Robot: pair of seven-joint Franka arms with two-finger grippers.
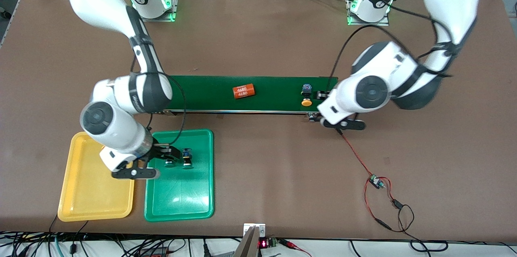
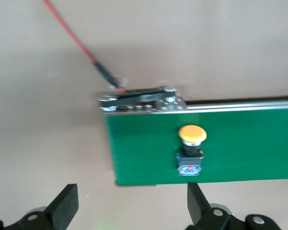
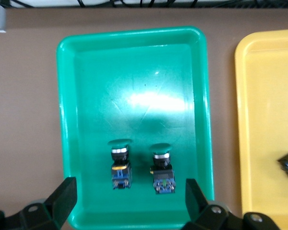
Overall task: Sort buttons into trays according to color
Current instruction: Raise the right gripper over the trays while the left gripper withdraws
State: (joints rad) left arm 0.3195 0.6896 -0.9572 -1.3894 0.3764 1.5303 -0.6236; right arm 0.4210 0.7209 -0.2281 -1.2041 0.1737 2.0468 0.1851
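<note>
A brown table (image 1: 258, 30) carries everything. A long dark-green conveyor belt (image 1: 218, 93) lies across its middle. At 7 o'clock from the belt's centre, nearer the front camera, two trays rest side by side on the tabletop, just apart: a yellow tray (image 1: 87, 196) toward the right arm's end and a green tray (image 1: 190, 196) beside it. At 4 o'clock, a small circuit board (image 1: 376, 182) with red and black wires (image 1: 398, 208) lies loose on the surface

Two green buttons (image 3: 120, 167) (image 3: 162, 172), two yellow-capped buttons (image 1: 307, 95), two trays (image 1: 68, 192) (image 1: 177, 210), one orange cylinder (image 1: 244, 91).
</note>
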